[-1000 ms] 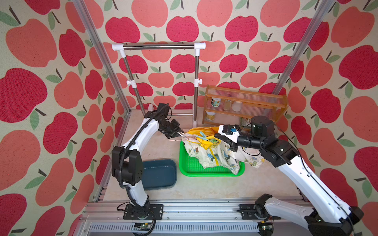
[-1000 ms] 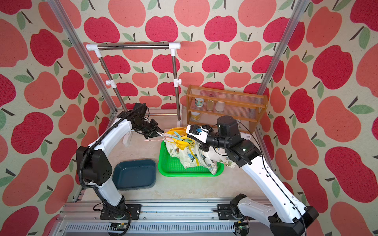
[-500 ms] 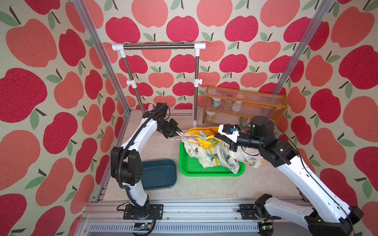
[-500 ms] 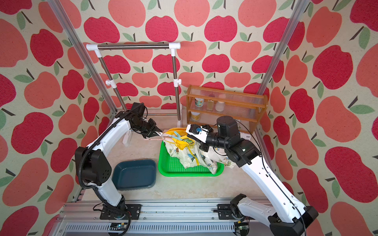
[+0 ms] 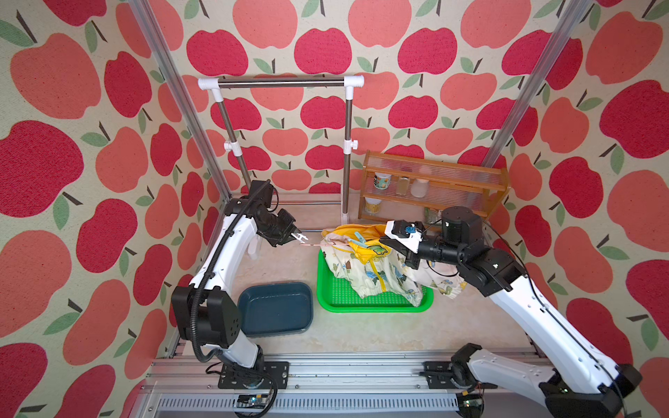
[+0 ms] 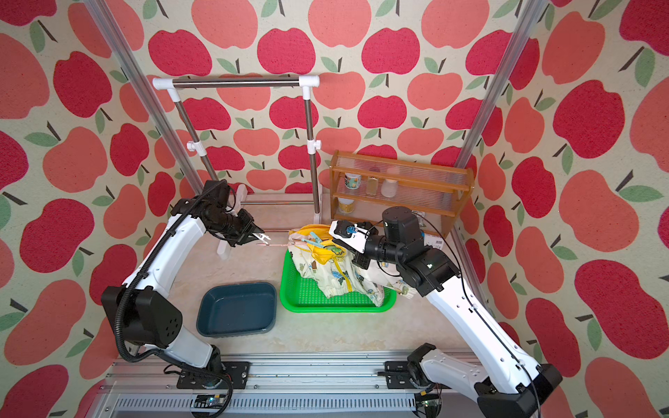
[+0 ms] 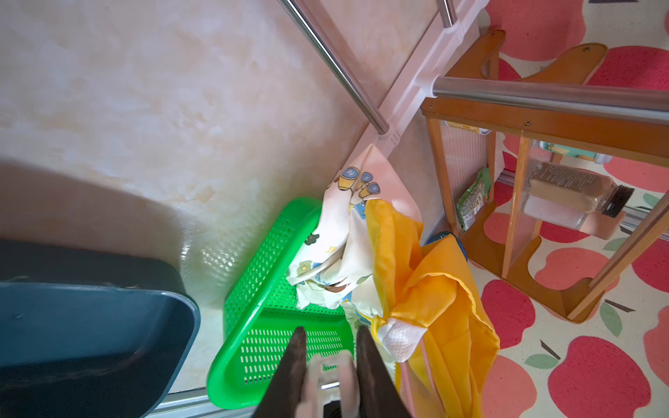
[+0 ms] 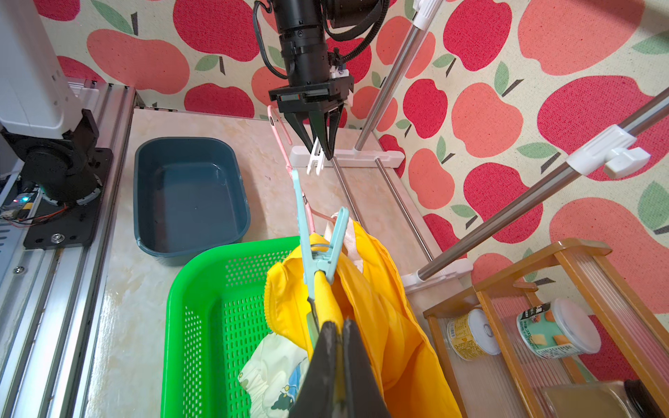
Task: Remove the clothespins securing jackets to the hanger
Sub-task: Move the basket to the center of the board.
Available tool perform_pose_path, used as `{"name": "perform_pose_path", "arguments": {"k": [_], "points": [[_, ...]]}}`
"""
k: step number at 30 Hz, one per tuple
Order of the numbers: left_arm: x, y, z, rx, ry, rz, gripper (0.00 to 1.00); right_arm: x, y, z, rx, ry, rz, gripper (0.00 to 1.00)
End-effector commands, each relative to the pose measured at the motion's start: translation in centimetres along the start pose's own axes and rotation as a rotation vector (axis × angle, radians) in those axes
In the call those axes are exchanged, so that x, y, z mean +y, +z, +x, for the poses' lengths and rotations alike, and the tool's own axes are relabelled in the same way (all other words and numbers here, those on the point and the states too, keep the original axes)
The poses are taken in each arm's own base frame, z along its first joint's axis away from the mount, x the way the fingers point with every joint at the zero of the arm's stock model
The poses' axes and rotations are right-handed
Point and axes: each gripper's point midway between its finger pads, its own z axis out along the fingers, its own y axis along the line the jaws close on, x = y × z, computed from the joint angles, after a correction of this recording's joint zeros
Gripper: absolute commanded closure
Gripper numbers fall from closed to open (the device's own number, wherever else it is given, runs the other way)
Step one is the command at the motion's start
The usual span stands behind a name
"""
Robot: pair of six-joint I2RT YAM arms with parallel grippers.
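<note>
Blue clothespin (image 8: 318, 231) sat clipped on the yellow edge of the jacket (image 8: 383, 307), just past the tips of the R gripper (image 8: 338, 327). Its long way ran in line w/ the R jaws. Its two open legs pointed away, toward the L gripper (image 8: 321, 150).

R jaws were pressed together and seemed to pinch the jacket right under that pin, holding it up over the green tray (image 8: 173, 307). So R was nearer, but busy.

L gripper hung well apart, by the pink hook of the hanger (image 8: 278, 126), w/ its jaws pinching a white clothespin (image 8: 315, 161). The blue pin's legs faced L, so L looked like the one to squeeze them, coming in along the hanger. But L's jaws were full. I think it had to drop the white pin first, prob. in the dark blue bin (image 8: 139, 195), which lay lower and nearer the robot's base.
</note>
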Motion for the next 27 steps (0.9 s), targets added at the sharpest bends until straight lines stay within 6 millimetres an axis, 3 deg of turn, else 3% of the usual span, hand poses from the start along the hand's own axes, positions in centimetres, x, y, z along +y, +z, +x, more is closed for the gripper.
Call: {"name": "perform_pose_path", "arguments": {"k": [1, 7, 13, 19, 27], "points": [[4.9, -1.3, 2.1, -0.006, -0.012, -0.167, 1.0, -0.6, -0.8, -0.9, -0.024, -0.01, 0.048, 1.0], [11.2, -2.2, 5.7, -0.048, -0.126, -0.222, 1.0, -1.1, -1.0, -0.7, -0.007, -0.018, 0.078, 1.0], [15.5, -0.5, 8.5, -0.042, -0.237, -0.234, 1.0, -1.1, -0.6, -0.6, -0.007, -0.01, 0.072, 1.0], [17.1, 1.8, 8.9, -0.066, -0.28, -0.264, 1.0, -1.1, -0.5, -0.8, -0.014, 0.007, 0.066, 1.0], [18.3, 5.3, 7.2, -0.118, -0.312, -0.358, 1.0, -0.9, -0.8, -0.7, 0.001, 0.021, 0.082, 1.0]]}}
